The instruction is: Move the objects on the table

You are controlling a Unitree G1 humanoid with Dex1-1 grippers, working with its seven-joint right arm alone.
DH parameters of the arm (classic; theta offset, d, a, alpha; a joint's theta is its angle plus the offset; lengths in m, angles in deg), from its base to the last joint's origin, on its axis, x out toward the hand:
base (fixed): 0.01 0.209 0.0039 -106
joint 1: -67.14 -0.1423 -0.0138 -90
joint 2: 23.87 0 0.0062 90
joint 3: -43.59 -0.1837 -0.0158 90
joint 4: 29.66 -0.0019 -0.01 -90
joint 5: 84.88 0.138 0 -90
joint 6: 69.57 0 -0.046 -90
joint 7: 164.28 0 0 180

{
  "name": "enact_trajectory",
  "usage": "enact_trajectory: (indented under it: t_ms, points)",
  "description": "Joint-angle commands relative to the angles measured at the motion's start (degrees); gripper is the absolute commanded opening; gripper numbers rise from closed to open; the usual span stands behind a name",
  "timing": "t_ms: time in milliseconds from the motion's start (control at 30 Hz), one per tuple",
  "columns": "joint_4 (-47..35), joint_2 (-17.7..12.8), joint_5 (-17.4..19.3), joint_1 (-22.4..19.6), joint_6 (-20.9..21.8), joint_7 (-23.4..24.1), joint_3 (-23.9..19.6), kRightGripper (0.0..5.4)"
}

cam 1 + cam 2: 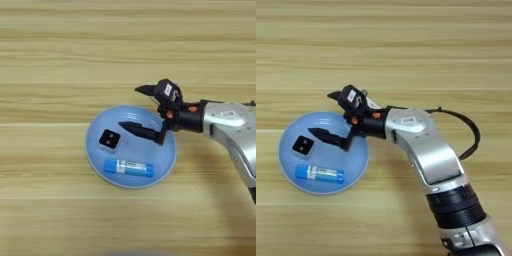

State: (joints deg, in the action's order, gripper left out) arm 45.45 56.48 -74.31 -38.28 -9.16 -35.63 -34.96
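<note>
Blue tube (129, 167) is lying inside the round blue plate (95, 155), near its front rim, long axis running left–right, blue cap end pointing left. Black block (109, 139) is sitting flat just behind it, apart. Right gripper (136, 107) is hovering over the plate's right-rear part — fingers spread wide, holding nothing. Bare table (60, 60) is lying all round the plate, except for a white object mostly hidden under the gripper.
</note>
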Motion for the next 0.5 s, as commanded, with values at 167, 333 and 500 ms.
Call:
enact_trajectory:
  t_ms: [167, 333, 500]
  points:
    - [-0.64, 1.01, -1.29, -2.4, 1.12, 2.11, 3.19, 5.37]
    - [2.28, 2.37, -2.65, -3.74, 1.23, 3.16, 4.83, 5.37]
    - [4.44, 3.0, -4.08, -4.45, 1.35, 2.95, 6.87, 5.37]
